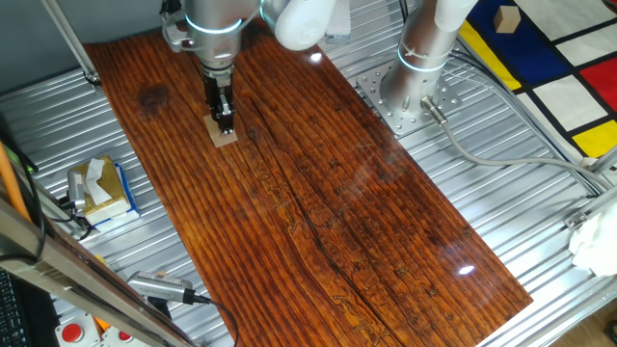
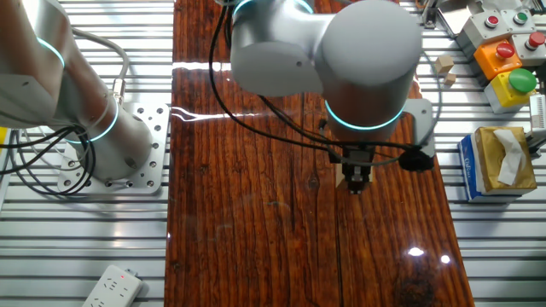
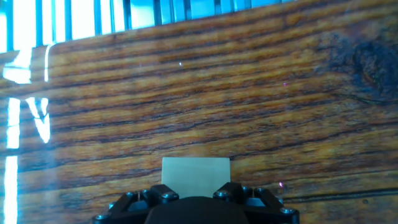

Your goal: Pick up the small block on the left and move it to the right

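Note:
The small block (image 1: 225,136) is a plain tan wooden cube resting on the dark wooden board (image 1: 318,202), near its far left end. My gripper (image 1: 224,123) stands straight down over it, with the dark fingers close together above the block. In the other fixed view only a sliver of the block (image 2: 355,188) shows under the gripper (image 2: 355,181), and the big arm joint hides the rest. In the hand view the block's pale top (image 3: 196,171) sits between the two finger tips at the bottom edge, below the gripper (image 3: 196,188).
A blue-and-yellow tissue box (image 1: 101,188) lies left of the board on the ribbed metal table. The arm's base plate (image 1: 410,92) is bolted at the far side. Another tan block (image 1: 505,17) sits against the patterned mat (image 1: 569,67). Push buttons (image 2: 512,60) stand near the tissue box (image 2: 499,158).

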{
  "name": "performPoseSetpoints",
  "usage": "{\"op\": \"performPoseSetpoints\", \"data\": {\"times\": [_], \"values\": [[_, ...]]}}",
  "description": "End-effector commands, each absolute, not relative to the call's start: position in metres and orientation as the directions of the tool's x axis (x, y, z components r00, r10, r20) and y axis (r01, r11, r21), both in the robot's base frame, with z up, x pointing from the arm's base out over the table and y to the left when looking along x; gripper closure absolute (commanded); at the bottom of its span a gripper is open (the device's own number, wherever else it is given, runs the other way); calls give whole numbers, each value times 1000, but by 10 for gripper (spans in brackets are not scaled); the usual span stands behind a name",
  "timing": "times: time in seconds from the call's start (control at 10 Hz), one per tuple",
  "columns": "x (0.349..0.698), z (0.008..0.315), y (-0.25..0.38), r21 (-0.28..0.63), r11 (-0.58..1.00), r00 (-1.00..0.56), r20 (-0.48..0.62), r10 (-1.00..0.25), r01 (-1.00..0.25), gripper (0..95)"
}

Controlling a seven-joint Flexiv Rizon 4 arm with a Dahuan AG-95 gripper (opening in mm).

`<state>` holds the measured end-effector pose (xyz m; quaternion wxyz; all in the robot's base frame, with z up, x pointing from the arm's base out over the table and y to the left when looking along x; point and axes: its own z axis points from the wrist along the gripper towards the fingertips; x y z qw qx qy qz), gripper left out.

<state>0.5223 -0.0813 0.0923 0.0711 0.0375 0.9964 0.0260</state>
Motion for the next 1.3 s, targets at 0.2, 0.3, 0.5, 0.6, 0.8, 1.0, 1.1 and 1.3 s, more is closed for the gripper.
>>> {"op": "performPoseSetpoints", "data": {"times": [0.2, 0.3, 0.5, 0.6, 0.8, 1.0, 1.1, 1.3], "values": [[522, 106, -82, 55, 996, -988, -132, 82, 75, 950], [522, 110, -81, 58, 995, -988, -133, 83, 76, 950], [523, 123, -81, 58, 995, -988, -130, 84, 77, 950], [523, 129, -80, 57, 995, -988, -130, 83, 76, 950], [522, 139, -77, 55, 995, -988, -127, 85, 79, 950], [522, 144, -69, 57, 994, -987, -126, 101, 94, 950], [522, 147, -64, 54, 993, -986, -125, 110, 104, 950], [522, 153, -60, 56, 993, -986, -125, 113, 107, 950]]}}
